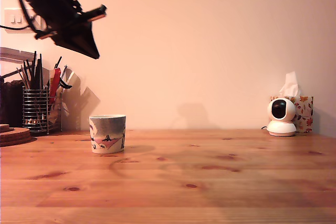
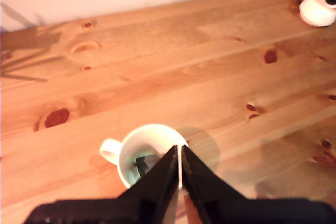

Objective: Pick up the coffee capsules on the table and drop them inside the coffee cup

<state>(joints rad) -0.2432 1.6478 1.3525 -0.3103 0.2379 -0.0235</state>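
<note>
Only wrist view reveals dark capsule [image 2: 142,162] inside coffee cup [image 2: 149,128].

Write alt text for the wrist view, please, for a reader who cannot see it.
The black gripper, jaws almost closed, hangs above a white cup with something dark inside. The cup stands on a knotty pine table; a white camera sits farther back.

i see a knotty pine table [image 1: 220,192] with a soft sheen, a glossy ceramic coffee cup [image 1: 107,134], a shiny wire utensil holder [image 1: 35,109].
</note>
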